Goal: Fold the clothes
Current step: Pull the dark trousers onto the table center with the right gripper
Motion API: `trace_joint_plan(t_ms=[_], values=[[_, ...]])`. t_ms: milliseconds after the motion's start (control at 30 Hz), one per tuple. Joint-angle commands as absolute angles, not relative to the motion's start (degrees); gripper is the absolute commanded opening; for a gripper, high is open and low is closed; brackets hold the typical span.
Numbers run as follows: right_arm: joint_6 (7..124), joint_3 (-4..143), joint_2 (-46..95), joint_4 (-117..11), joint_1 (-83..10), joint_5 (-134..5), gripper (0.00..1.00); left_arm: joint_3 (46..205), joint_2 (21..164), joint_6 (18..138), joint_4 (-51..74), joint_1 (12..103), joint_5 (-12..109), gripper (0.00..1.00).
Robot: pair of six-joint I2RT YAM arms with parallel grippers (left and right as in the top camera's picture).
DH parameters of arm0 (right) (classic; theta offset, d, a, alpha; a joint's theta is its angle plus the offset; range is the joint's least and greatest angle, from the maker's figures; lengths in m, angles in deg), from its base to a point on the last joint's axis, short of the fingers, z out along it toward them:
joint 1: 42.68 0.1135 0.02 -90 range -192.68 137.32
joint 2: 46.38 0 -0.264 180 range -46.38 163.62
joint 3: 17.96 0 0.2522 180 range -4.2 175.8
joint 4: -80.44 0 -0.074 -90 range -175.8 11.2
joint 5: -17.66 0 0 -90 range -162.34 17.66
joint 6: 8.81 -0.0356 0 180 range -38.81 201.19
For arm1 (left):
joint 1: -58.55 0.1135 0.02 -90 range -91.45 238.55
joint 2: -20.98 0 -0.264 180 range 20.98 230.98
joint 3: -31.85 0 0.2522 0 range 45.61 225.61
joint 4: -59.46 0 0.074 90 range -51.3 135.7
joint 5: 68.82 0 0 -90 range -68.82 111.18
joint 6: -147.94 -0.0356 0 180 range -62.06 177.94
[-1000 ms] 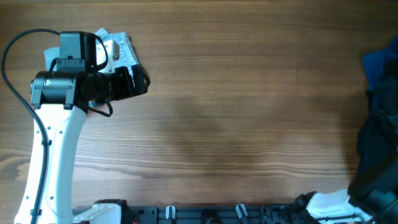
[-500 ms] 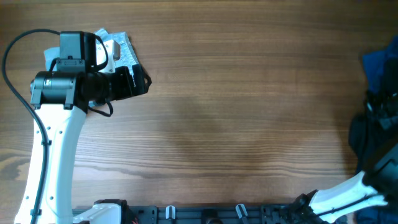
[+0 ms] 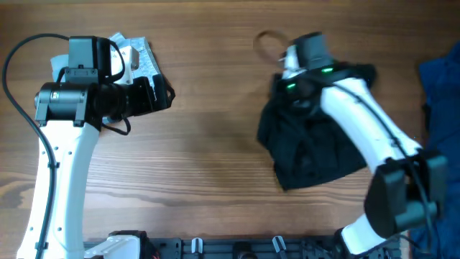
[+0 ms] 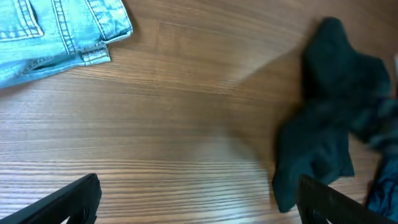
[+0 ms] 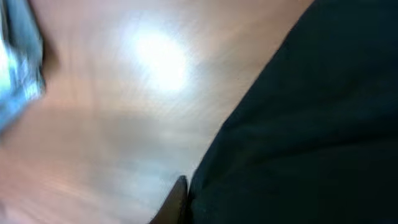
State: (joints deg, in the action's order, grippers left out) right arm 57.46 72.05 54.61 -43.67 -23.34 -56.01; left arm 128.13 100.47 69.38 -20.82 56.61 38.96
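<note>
Showing black shorts (image 3: 316, 155) pinched at their far edge by the closed right end effector (image 3: 286, 93), the left end effector (image 3: 164, 93) gaping empty, well apart.

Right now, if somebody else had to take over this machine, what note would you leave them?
Left gripper: open, empty, hovering near the denim on the left side of the table.
Right gripper: shut on the shorts, apparently pinching their upper edge.
Things: the shorts are a dark bunched heap, right of centre. A blue cloth sits at the right edge.
Done: the shorts are on open table. No fold made yet.
Left to do: spread them flat, then fold.
</note>
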Motion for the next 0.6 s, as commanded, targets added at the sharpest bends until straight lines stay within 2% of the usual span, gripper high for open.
trace_joint_plan(t_ms=[0, 33, 67, 100, 133, 167, 233, 333, 467, 567], values=[[60.2, 72.3, 52.2, -44.3, -21.0, -60.1, 0.13, 129.3, 99.6, 68.9, -21.0, 56.5, 38.5, 1.00], [60.2, 72.3, 50.6, -44.2, -21.8, -63.1, 0.19, 129.3, 99.6, 68.9, -21.0, 56.5, 38.5, 1.00], [60.0, 72.3, 49.0, -44.0, -23.4, -66.0, 0.30, 129.3, 99.6, 68.9, -21.0, 56.5, 38.5, 1.00], [59.9, 72.3, 47.2, -43.7, -25.7, -68.5, 0.52, 129.3, 99.6, 68.9, -21.0, 56.5, 38.5, 1.00], [59.6, 72.3, 46.3, -43.5, -27.3, -69.6, 0.68, 129.3, 99.6, 68.9, -21.0, 56.5, 38.5, 1.00], [58.5, 72.3, 45.2, -43.0, -30.4, -71.3, 0.80, 129.3, 99.6, 68.9, -21.0, 56.5, 38.5, 1.00], [56.6, 72.3, 44.6, -41.3, -39.7, -71.3, 0.89, 129.3, 99.6, 68.9, -21.0, 56.5, 38.5, 1.00], [58.4, 72.2, 48.4, -40.8, -50.5, -63.4, 0.89, 129.3, 99.6, 68.9, -20.9, 56.5, 38.5, 1.00], [62.2, 72.2, 57.3, -43.2, -56.1, -59.2, 0.89, 129.3, 99.6, 68.9, -20.3, 56.5, 38.5, 1.00], [70.5, 72.2, 63.8, -48.0, -56.1, -47.4, 0.89, 129.3, 99.6, 68.9, -19.9, 56.5, 38.5, 1.00]])
